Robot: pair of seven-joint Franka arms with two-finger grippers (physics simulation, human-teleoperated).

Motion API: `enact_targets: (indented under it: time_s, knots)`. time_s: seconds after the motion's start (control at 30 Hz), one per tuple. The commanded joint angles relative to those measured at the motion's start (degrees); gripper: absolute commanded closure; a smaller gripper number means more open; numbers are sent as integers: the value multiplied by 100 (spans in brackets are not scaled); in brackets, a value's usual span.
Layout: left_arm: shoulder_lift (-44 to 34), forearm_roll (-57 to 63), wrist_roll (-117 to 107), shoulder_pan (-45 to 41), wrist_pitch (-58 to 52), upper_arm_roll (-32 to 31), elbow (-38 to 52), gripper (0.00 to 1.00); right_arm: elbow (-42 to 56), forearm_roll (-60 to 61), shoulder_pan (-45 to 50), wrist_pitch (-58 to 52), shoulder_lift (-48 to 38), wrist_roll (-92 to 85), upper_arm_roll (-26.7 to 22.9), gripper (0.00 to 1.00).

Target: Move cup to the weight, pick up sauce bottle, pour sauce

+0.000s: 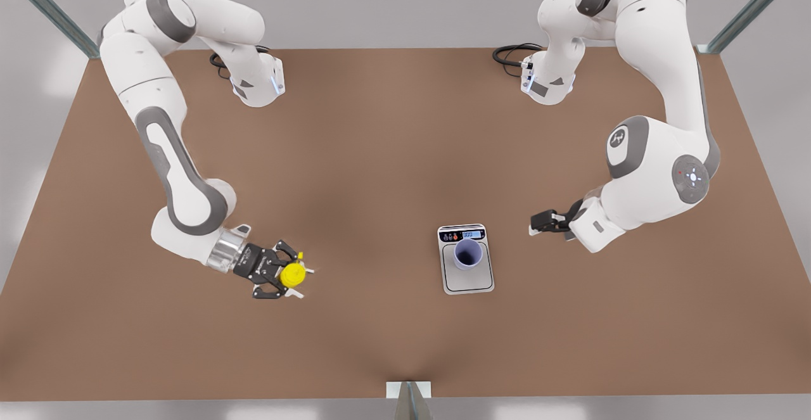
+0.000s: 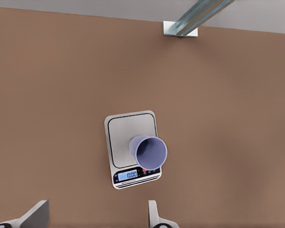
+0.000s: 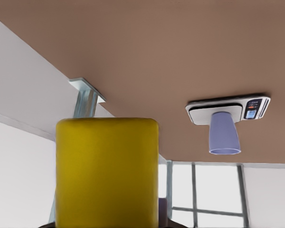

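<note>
Front view, left to right: the right gripper (image 1: 283, 275), its fingers closed around the sauce bottle (image 1: 293, 273), holds it above the table (image 1: 380, 154), well apart from the weight (image 1: 467, 259); the cup (image 1: 469, 254) stands upright on its plate; the left gripper (image 1: 535, 224), fingers spread and empty, waits near the scale. Placement and pickup appear complete; carrying over and pouring remain
</note>
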Motion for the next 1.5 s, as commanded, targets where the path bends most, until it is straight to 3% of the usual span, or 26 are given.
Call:
enact_targets:
  time_s: [0.0, 0.07, 0.2, 0.37, 0.5, 1.03, 1.07, 1.1, 1.13, 1.17, 1.47]
  knots:
    - [0, -25, 0, 0, 0, 0, 0, 0, -5, -12, -132, -151, 81, -77, 79, 60]
    - [0, -148, 0, 9, 0, 0, 0, 0, -40, -3, -799, -678, 599, -410, 343, 59]
    - [0, -351, 0, 35, -9, 9, -9, 0, -409, 138, -1451, -1391, 1040, -1369, 343, 59]
    - [8, -351, 0, 35, -9, 9, -9, 0, -840, 138, -1697, -2129, 1470, -2661, -114, 58]
    - [26, -351, 0, 35, -9, 9, -9, 0, -963, 138, -1697, -2120, 1532, -3030, -131, 53]
    - [26, -377, 0, 35, 0, 0, 0, 0, -1174, 191, -1636, -2032, 1708, -3707, -281, 50]
    - [26, -386, 0, 35, 0, 0, 0, 0, -1174, 191, -1636, -2023, 1725, -3716, -281, 45]
    - [26, -456, 0, 35, 0, 0, 0, 0, -1174, 191, -1636, -2023, 1725, -3707, -281, 31]
    - [26, -561, 0, 35, 0, 9, 0, 0, -1174, 191, -1636, -2032, 1725, -3672, -281, 5]
    - [26, -561, 0, 35, 0, 9, 0, 0, -1174, 191, -1644, -2041, 1725, -3628, -281, 0]
    - [35, -570, 9, 35, 0, 9, 0, 0, -1157, 191, -1653, -2103, 1725, -3672, -351, 0]
